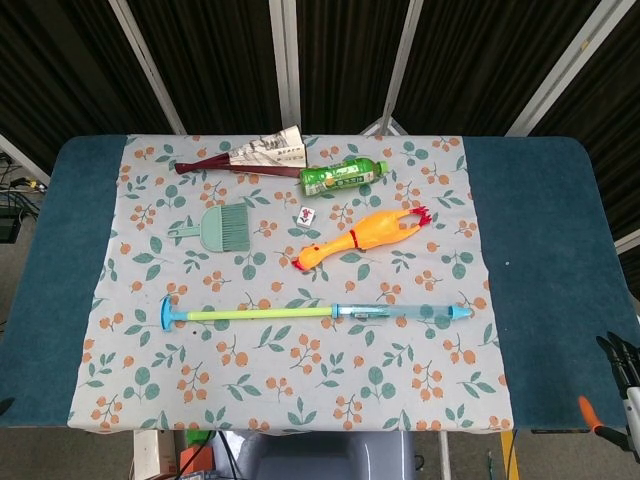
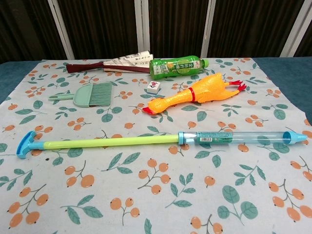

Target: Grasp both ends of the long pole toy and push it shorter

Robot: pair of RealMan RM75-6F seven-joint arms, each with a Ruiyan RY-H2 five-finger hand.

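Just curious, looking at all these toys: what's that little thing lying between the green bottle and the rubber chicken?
A small white tile with a red mark lies between the bottle and the chicken, touching neither. The chest view shows it best.
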